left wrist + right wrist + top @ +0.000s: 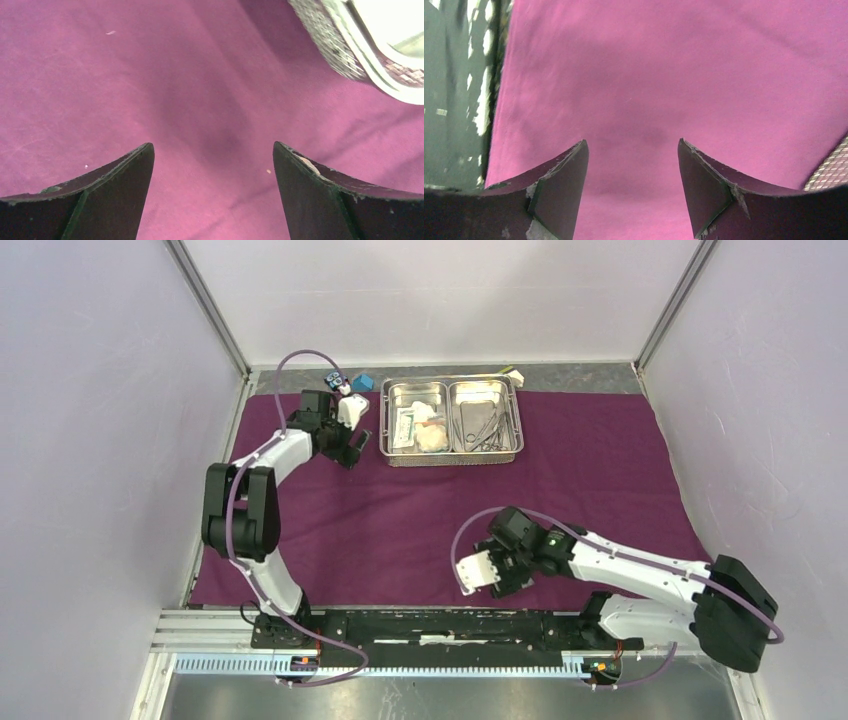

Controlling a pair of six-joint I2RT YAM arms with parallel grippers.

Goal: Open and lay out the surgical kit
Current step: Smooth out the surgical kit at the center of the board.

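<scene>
- Top external view: the dark-purple cloth wrap (560,480) lies opened out flat over most of the worktop (600,378), and a grey strip of bare worktop shows behind it.
- The steel tray (450,457) sits on the cloth at its far edge, about midway across.
- The tray's left compartment holds the flat white packet (404,425), with the gauze wads (432,438) just beside it on the right.
- The right compartment holds the steel clamps and tweezers (482,426), lying together in a loose heap; I cannot tell the single pieces apart.
- Off the cloth, at the back left, stand a blue block (364,382) and a black block (334,380). A small yellowish block (512,372) lies just behind the tray's far right corner.
- Left wrist view: the left gripper (212,146) is released, its fingers spread wide over bare cloth with nothing between them. A corner of the tray shows at the upper right, apart from the fingers.
- Right wrist view: the right gripper (631,144) is also released and empty, above bare cloth near the wrap's near edge, well apart from the tray. A grey surface (454,110) shows past the cloth's edge on the left.
</scene>
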